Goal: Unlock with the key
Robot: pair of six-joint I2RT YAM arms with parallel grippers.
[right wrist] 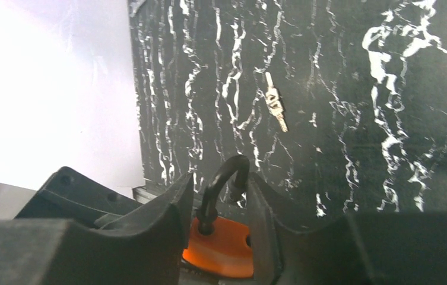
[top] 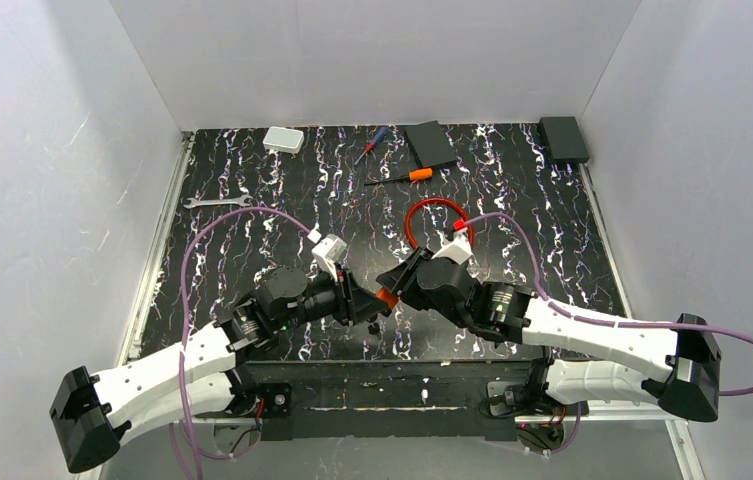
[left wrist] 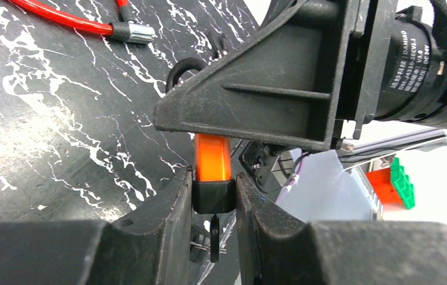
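Observation:
My two grippers meet tip to tip over the near middle of the table. My left gripper is shut on the black base of an orange padlock; the key's small black head hangs under it. The key's metal bit is hidden. My right gripper is shut on the same orange padlock whose black shackle sticks out between the fingers. In the left wrist view the orange part runs up under the right gripper's finger. A red cable lies looped behind.
At the back lie an orange-handled screwdriver, a small red-and-blue screwdriver, a flat silver wrench, a white box and two black boxes. A small silvery metal piece lies on the tabletop.

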